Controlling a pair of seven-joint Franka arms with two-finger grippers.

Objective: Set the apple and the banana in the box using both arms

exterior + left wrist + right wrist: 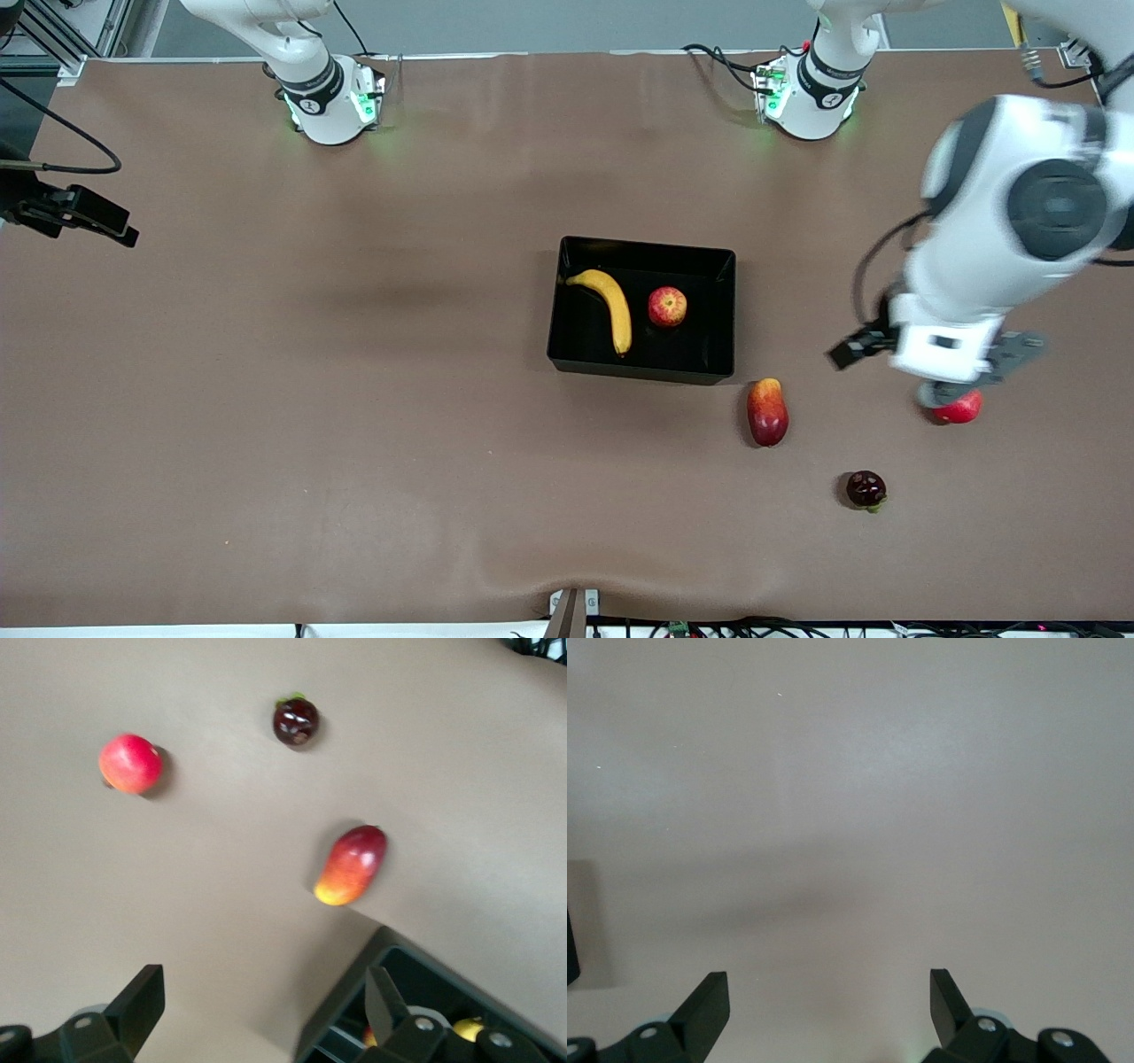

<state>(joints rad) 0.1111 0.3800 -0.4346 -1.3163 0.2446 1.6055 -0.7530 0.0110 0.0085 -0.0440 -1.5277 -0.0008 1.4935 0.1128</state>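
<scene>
While both fruits lie inside it, the box (pixel 642 368) sits on the brown worktop (pixel 354 399) about midway along it. The banana (pixel 609 306) rests in the half of the box toward the right arm's end, curved, with 1 tip at the box wall. The apple (pixel 667 307) sits just beside the banana, apart from it, toward the left arm's end of the box.

The left hand (pixel 261 1014) hangs in the air with its 2 fingers (pixel 142 1005) spread wide and nothing between them. It is over the worktop toward the left arm's end, well apart from the box, and above a plain red round fruit (pixel 961 408) that its wrist partly covers in the front view. From this hand's own camera, a corner of the box shows next to 1 finger, and 3 loose fruits lie ahead of the hand: the red round fruit, a dark maroon fruit with a green stalk (pixel 295 720), and an elongated red-yellow fruit (pixel 352 865) nearest the box corner.

The right hand (pixel 828 1010) waits at the right arm's end of the worktop, fingers spread wide and empty, with only bare worktop beneath it.
</scene>
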